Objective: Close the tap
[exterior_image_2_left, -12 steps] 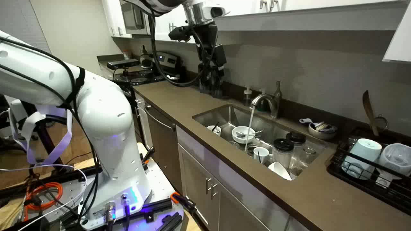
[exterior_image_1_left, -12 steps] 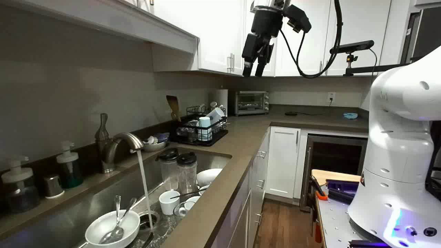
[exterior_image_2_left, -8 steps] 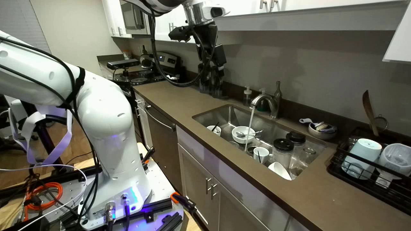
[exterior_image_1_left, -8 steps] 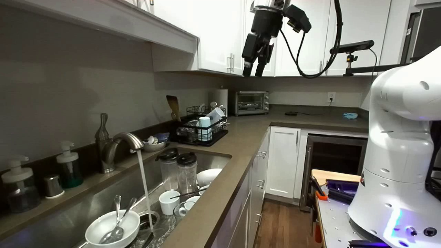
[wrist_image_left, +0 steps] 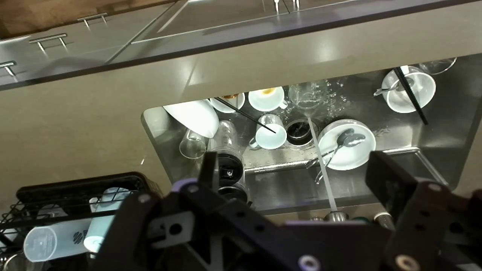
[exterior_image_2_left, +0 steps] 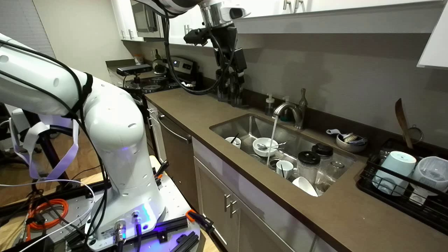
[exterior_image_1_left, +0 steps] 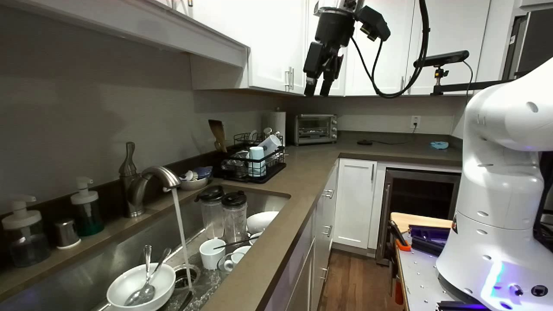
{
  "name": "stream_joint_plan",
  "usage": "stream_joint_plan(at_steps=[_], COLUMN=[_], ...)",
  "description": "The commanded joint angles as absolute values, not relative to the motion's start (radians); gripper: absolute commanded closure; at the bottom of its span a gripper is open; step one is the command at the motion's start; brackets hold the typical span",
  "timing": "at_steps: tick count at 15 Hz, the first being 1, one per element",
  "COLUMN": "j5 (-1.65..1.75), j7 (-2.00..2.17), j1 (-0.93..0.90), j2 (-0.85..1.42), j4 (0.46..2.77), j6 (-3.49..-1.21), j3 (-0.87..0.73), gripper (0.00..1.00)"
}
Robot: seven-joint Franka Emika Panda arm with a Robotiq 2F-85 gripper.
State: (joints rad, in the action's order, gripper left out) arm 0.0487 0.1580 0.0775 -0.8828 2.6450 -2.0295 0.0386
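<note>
Gripper (exterior_image_1_left: 318,88) up high, fingers (wrist_image_left: 391,182) spread wide, well away from silver tap (exterior_image_1_left: 137,192); handle (exterior_image_1_left: 128,163) pointing up; water (exterior_image_1_left: 180,229) running into sink (exterior_image_1_left: 129,249), near white bowl (exterior_image_1_left: 124,283) with spoons (exterior_image_1_left: 146,294)

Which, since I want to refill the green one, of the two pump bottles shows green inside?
The pump bottle nearer the tap: green shows in its lower part, whereas the farther bottle looks greyish.

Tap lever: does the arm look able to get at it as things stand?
Probably yes: the lever stands taller than the spout, with nothing visible covering it; the open, empty gripper hangs apart from it and must move over first.
</note>
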Motion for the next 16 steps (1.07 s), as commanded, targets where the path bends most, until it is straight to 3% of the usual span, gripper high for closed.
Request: stream_joint_plan(at_steps=[1, 10, 16], j5=[0.049, 0.044, 0.042], j7=[0.158, 0.133, 0.078], j1=[0.077, 0.070, 0.066], j2=[-0.882, -0.825, -0.705], j4=[2.643, 2.632, 2.612], j6=[-2.028, -2.075, -2.235], j3=[0.038, 0.017, -0.027], gripper=[0.00, 0.00, 0.00])
